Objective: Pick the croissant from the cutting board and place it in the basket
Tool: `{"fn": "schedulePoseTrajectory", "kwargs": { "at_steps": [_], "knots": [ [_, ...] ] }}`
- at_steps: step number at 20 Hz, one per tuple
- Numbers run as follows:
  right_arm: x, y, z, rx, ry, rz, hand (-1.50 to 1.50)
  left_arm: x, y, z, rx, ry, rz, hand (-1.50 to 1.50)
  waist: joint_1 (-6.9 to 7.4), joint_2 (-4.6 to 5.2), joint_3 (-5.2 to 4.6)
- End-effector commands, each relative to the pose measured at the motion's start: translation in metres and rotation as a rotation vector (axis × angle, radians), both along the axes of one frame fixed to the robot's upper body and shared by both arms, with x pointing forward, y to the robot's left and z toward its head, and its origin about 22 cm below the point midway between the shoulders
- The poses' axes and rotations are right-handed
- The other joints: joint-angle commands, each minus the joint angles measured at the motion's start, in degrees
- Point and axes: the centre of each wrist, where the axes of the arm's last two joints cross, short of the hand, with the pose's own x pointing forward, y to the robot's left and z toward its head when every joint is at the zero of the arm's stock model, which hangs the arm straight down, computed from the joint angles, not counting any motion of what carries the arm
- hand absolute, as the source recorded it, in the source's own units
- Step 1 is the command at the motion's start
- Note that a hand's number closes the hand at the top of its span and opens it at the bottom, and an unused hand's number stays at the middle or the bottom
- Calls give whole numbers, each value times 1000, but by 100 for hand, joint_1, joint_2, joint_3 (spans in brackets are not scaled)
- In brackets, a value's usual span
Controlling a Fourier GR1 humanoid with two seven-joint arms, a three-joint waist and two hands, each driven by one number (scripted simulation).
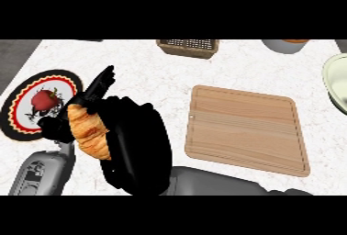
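Golden-brown and flaky, the croissant (89, 131) sits off the cutting board (245, 129), held up over the counter's (169, 73) left part. The right hand (139, 147), a large black shape coming in from the lower edge, curls round the croissant's right side. The left hand (92, 98) shows just beside it on the left, fingers (102, 80) stretched straight toward the far edge, touching the pastry's upper end. Under them, near the left edge, lies 1 patterned plate (30, 103) carrying a red apple (45, 98). The wooden board lies bare at the counter's middle-right. At the far edge stands the wicker basket (188, 47), well apart from the croissant. A grey pot (284, 45) shows at the far right corner, and a pale bowl (335, 80) at the right edge.
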Motion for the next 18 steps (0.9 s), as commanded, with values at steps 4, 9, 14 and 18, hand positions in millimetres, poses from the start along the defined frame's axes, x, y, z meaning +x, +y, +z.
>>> {"fn": "schedulePoseTrajectory", "kwargs": {
  "at_steps": [4,9,14,18],
  "knots": [
    [-15,28,52,154,4,-39,150,-10,19,-4,4,18,48,0,-227,-74,-9],
    [1,43,71,94,-66,-150,150,-17,9,-18,-9,22,59,0,-323,-81,-10],
    [23,56,99,144,-73,-208,150,-4,6,-13,-1,11,57,0,-277,-30,-17],
    [62,57,128,157,-111,-308,150,-10,17,-5,1,5,59,0,-256,-11,-13]
  ]
}}
